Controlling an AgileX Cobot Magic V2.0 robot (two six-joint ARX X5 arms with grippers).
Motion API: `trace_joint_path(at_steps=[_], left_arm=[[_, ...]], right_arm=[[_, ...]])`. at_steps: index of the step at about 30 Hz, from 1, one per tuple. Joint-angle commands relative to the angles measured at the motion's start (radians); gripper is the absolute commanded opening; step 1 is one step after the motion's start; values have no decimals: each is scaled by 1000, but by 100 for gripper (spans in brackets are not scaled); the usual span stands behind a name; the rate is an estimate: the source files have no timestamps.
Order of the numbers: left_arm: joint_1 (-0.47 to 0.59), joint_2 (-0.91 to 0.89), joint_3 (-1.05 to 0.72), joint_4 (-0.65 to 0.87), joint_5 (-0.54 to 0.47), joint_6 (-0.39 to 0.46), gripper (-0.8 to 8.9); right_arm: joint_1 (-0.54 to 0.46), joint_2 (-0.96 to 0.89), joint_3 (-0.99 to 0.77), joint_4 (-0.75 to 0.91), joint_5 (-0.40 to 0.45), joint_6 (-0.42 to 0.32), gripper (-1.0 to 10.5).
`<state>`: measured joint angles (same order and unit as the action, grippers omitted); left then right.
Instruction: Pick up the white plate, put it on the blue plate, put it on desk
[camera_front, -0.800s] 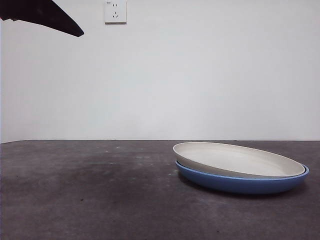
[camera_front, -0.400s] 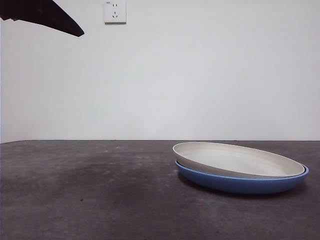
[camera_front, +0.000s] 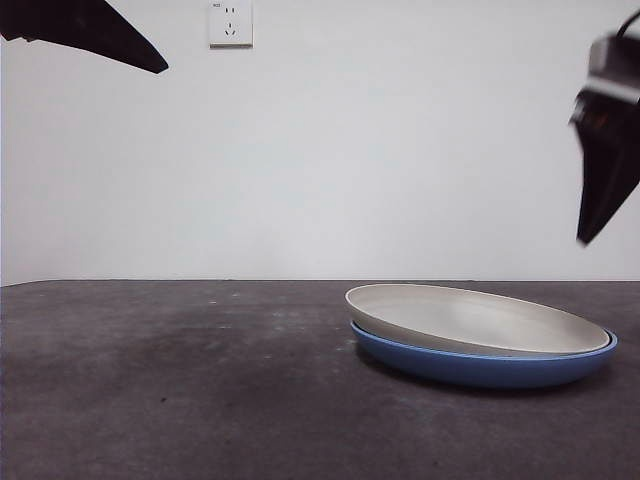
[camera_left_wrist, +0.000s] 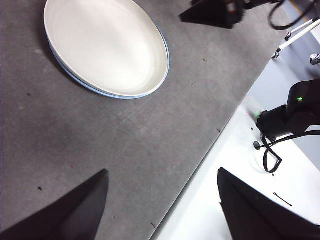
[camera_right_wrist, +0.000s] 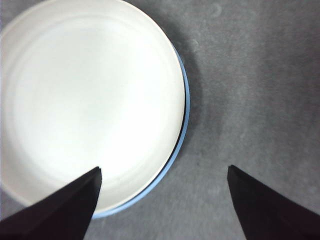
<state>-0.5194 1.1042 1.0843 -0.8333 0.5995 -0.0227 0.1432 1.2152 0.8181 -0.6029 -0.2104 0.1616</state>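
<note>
White plate: cream-white, round, shallow. It lies inside the blue plate, at the lower right of the front frame, tilted a little so that its left rim rides above the blue rim while its right rim sinks within it. From my right wrist camera the white plate fills the upper left of the frame, with only a thin crescent of the blue plate showing along one side.

Desk: dark, mottled grey, bearing the stacked pair; it fills the lower part of the front frame.

My right gripper: jaws spread wide, holding nothing, hanging above the plates' edge with one jaw over the white plate and the other over bare desk. In the front frame it is the dark, blurred shape at the upper right edge, clear of the plates.

My left gripper: jaws spread wide, holding nothing, over the desk's edge and well apart from the plates. The black tip at the upper left of the front frame is probably this arm, though that view alone does not settle it.

Wall socket: white, on the back wall, top of the front frame.
</note>
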Motion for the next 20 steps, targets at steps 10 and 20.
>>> trace_joint_path(at_steps=[10, 20], left_arm=[[-5, 5, 8, 11, 4, 15, 343], [-5, 5, 8, 11, 4, 15, 343]], right_arm=[[-1, 276, 9, 178, -3, 14, 304], [-1, 360, 9, 234, -23, 15, 173]])
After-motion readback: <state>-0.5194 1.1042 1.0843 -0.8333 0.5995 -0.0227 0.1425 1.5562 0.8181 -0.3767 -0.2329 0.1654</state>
